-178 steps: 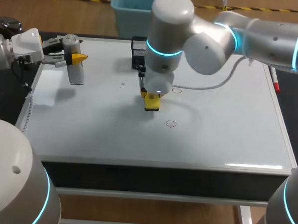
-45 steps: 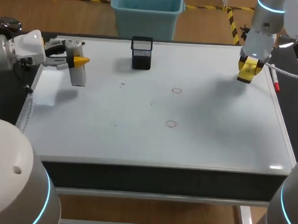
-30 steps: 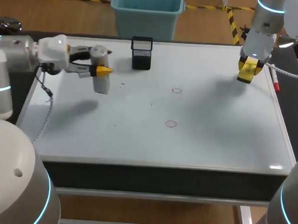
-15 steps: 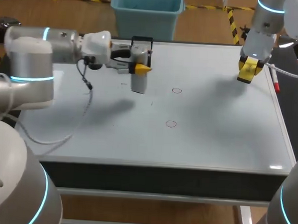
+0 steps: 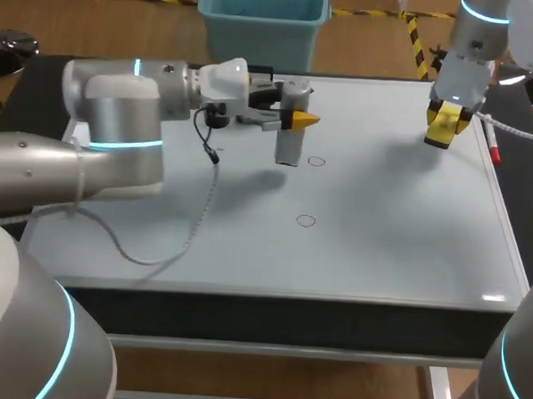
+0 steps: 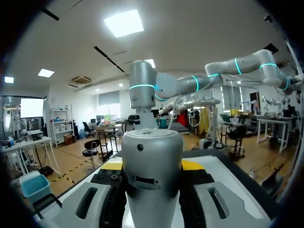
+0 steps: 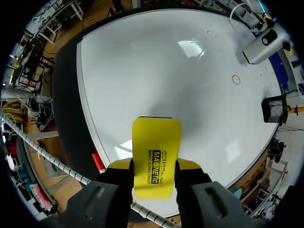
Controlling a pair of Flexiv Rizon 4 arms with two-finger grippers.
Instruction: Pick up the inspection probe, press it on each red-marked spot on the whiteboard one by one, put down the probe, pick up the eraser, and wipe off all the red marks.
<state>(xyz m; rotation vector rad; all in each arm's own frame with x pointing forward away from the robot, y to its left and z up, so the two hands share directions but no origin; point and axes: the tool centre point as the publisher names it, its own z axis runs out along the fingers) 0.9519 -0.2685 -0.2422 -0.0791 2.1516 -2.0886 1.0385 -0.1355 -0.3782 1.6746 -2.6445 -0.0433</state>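
My left gripper [image 5: 293,119] reaches across from the left and is shut on the grey cylindrical probe [image 5: 290,138], which hangs upright above the whiteboard [image 5: 389,242]. The probe's lower end is just left of the back red circle [image 5: 316,161]. A second red circle [image 5: 306,221] lies nearer the front. In the left wrist view the probe [image 6: 152,175] fills the gap between the fingers. At the back right my right gripper [image 5: 445,127] is shut on the yellow eraser [image 5: 442,124], held above the board. The right wrist view shows the eraser [image 7: 156,149] between the fingers and both circles [image 7: 236,79] far ahead.
A black mesh holder [image 5: 260,74] stands at the back of the board, partly hidden behind my left gripper. A red marker pen [image 5: 492,151] lies along the board's right edge, close to my right gripper. The left arm's cable [image 5: 194,222] droops over the board's left half.
My left arm has carried the probe rightwards across the board, from the far left to beside the back red circle. The right arm has carried the eraser from the middle of the board to the back right.
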